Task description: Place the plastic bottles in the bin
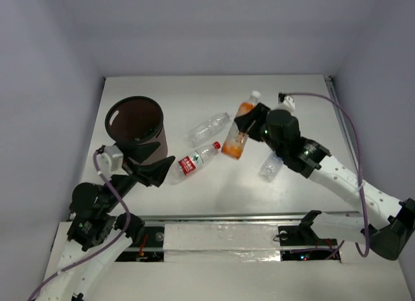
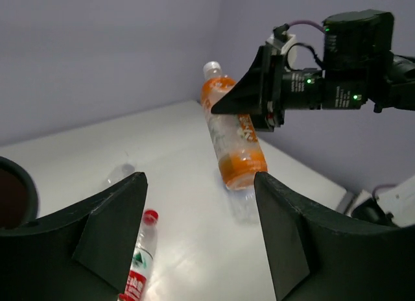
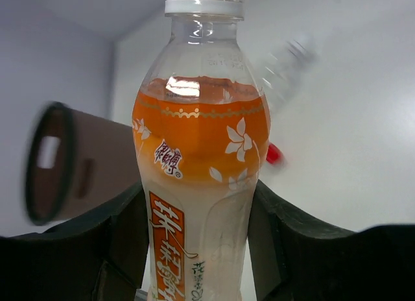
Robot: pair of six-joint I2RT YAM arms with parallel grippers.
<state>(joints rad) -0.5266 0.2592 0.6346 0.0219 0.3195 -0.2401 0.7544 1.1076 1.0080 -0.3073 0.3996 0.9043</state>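
My right gripper [image 1: 245, 122] is shut on the orange bottle [image 1: 238, 127] with a white cap and holds it tilted above the table's middle; it fills the right wrist view [image 3: 201, 165] and shows in the left wrist view [image 2: 232, 137]. The dark brown bin [image 1: 136, 129] stands at the left, seen also in the right wrist view [image 3: 71, 165]. My left gripper [image 1: 155, 170] is open and empty beside the bin's near side. The red-labelled, red-capped bottle [image 1: 194, 161] lies just right of it [image 2: 139, 259]. A plain clear bottle [image 1: 209, 126] lies behind. Another clear bottle [image 1: 270, 166] lies under my right arm.
The table's back edge meets grey walls. A purple cable [image 1: 337, 109] loops over the right arm. The table's near edge has a white rail [image 1: 220, 236] between the arm bases.
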